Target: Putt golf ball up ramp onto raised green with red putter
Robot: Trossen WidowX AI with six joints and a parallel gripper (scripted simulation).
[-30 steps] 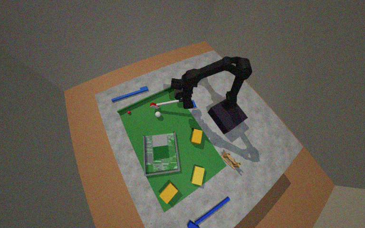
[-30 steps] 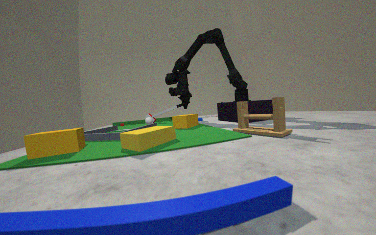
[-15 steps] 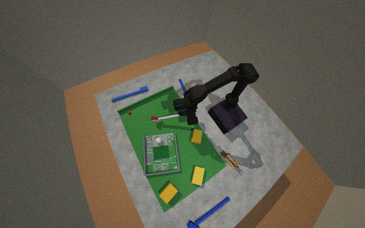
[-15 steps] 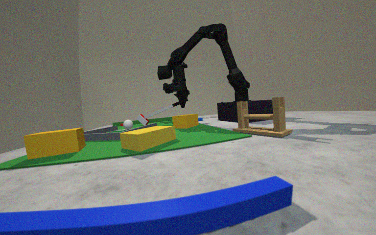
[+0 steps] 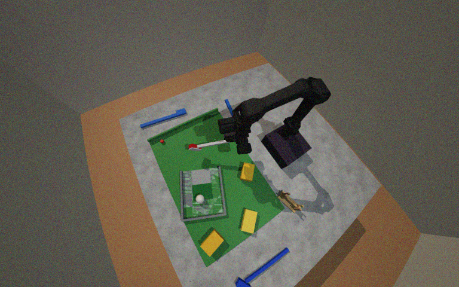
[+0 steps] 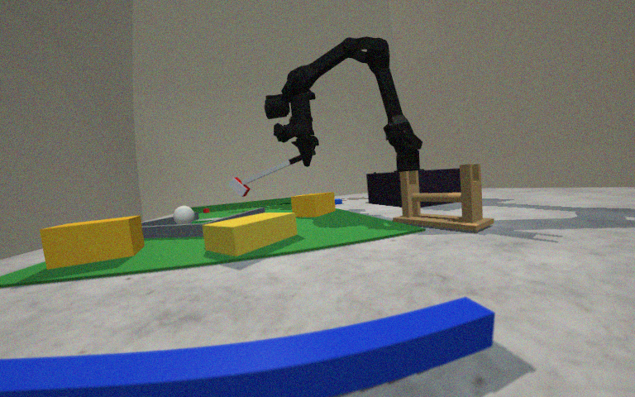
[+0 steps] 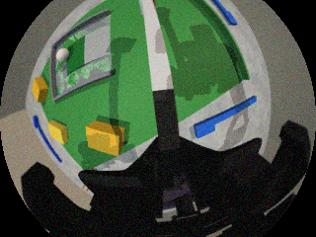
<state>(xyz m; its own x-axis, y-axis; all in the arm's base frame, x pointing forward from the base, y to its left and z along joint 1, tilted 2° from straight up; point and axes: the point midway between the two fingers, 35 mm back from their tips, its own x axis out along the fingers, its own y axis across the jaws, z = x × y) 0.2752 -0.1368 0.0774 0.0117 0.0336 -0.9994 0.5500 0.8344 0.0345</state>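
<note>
From the top view, the pincer (image 5: pixel 237 139) is seen clamped on the grip end of the red putter (image 5: pixel 206 144), whose red head points away from the arm over the green mat (image 5: pixel 239 199). The golf ball (image 5: pixel 199 198) is seen resting inside the grey-walled raised green (image 5: pixel 201 194), well apart from the putter head.

In the exterior view, the putter (image 6: pixel 267 173) is held in the air, tilted with its head lower than the pincer (image 6: pixel 306 156). The ball (image 6: pixel 183 213) is seen on the raised structure behind two yellow blocks (image 6: pixel 250 232). A wooden rack (image 6: pixel 441 205) stands on the tabletop (image 6: pixel 532 275) near the arm's base.

In the wrist view, the shaft (image 7: pixel 158 59) is seen running straight out from the closed fingers, and the ball (image 7: pixel 62 55) lies at the left inside the walled green.
</note>
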